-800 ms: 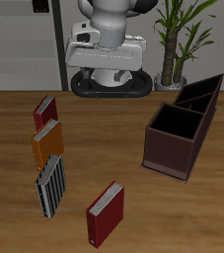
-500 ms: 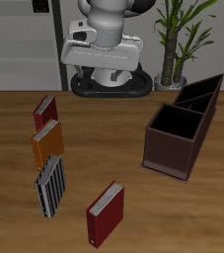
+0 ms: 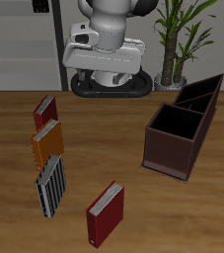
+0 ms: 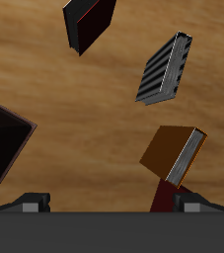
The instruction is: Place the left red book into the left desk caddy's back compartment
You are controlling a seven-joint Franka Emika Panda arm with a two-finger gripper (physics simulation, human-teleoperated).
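Dark red cover: the left red book [image 3: 106,213] has a plain, deep red front with no picture on it.
Page edges: pale grey-white, seen along its top.
How it stands: upright on the wooden table [image 3: 133,188], a bit slanted, with nothing touching it.
Where it is: close to the table's front edge – nearer that edge than any other book, and well apart from the caddy.
Same book from the wrist: dark red and nearly black in the shade [image 4: 89,22], cut off by the edge of the view.
Left desk caddy: a dark maroon-brown open box [image 3: 173,148], black inside and split by thin walls into cells; nothing can be seen in the cells.
Caddy from the wrist: only one dark corner [image 4: 0,143] shows.
Other books: a striped black-and-white book [image 3: 50,185], an orange book [image 3: 47,141] and a smaller red book [image 3: 44,111] stand in a row, farther back one after another.
Gripper: [image 4: 112,203] its two fingers [image 4: 30,202] stand wide apart – nothing is between them, only bare table far below.
Arm: high up at the back of the table, far from the left red book.
Plant: a green plant [image 3: 183,30] stands behind the table.
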